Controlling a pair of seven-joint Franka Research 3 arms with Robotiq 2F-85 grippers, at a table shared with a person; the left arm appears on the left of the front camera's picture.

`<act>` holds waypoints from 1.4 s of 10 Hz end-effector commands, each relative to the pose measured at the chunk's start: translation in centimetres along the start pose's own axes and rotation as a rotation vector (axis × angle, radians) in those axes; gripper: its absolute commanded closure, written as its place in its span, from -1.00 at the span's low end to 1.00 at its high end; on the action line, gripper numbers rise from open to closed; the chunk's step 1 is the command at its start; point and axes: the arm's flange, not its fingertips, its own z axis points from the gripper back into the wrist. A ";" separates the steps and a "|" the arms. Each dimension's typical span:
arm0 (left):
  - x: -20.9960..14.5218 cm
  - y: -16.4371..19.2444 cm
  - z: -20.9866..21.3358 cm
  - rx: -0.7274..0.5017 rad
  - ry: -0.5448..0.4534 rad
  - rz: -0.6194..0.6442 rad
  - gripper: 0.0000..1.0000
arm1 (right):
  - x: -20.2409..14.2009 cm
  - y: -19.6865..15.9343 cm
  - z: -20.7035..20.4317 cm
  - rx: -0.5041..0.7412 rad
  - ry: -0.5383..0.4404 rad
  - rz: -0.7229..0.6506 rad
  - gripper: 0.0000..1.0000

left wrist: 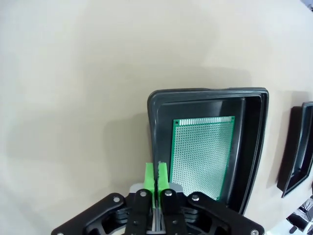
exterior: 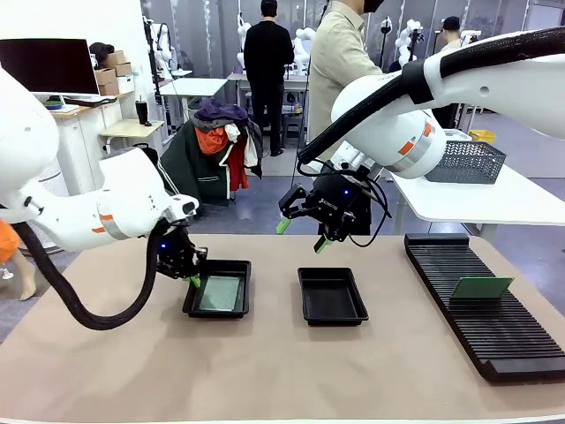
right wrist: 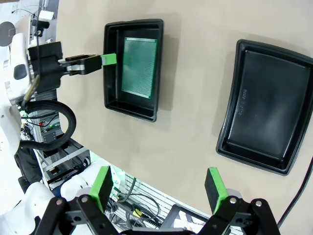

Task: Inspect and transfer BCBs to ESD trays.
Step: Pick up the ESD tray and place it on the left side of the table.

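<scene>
Desk (exterior: 265, 380) surface, tan, spans the near edge and carries 2 black ESD trays side by side, with 1 long ribbed rack (exterior: 521, 344) at the right.

1. Left tray (exterior: 216, 314): 1 BCB (exterior: 221, 293) lies flat on its floor, green patterned face up. The left wrist view shows the BCB (left wrist: 203, 156) set toward one long wall of the left tray (left wrist: 208, 93).
2. Right tray (exterior: 334, 321): black floor exposed, well apart from the rack.
3. Second BCB (exterior: 481, 287): stands tilted in the rack slots.
4. Left jaws: closed, green pads (left wrist: 149, 178) pressed together, gripping the left rim of the left tray on the left arm (exterior: 115, 212).
5. Right jaws: open wide, green pads (right wrist: 102, 186) far apart, gripping nothing, hanging above the desk just beyond the far edge of the right tray on the right arm (exterior: 397, 124).
</scene>
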 end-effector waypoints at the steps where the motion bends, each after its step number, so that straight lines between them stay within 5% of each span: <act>1: -1.4 2.8 2.4 -0.049 -0.007 -0.024 0.94 | 0.2 0.3 0.0 -0.020 -0.004 -0.018 -1.00; 8: -1.2 15.1 8.5 -0.052 -0.009 -0.007 0.94 | 0.2 0.3 0.0 -0.020 -0.004 -0.018 -1.00; 14: -0.2 22.2 8.7 -0.075 0.024 0.029 0.94 | 0.2 0.3 0.0 -0.020 -0.004 -0.018 -1.00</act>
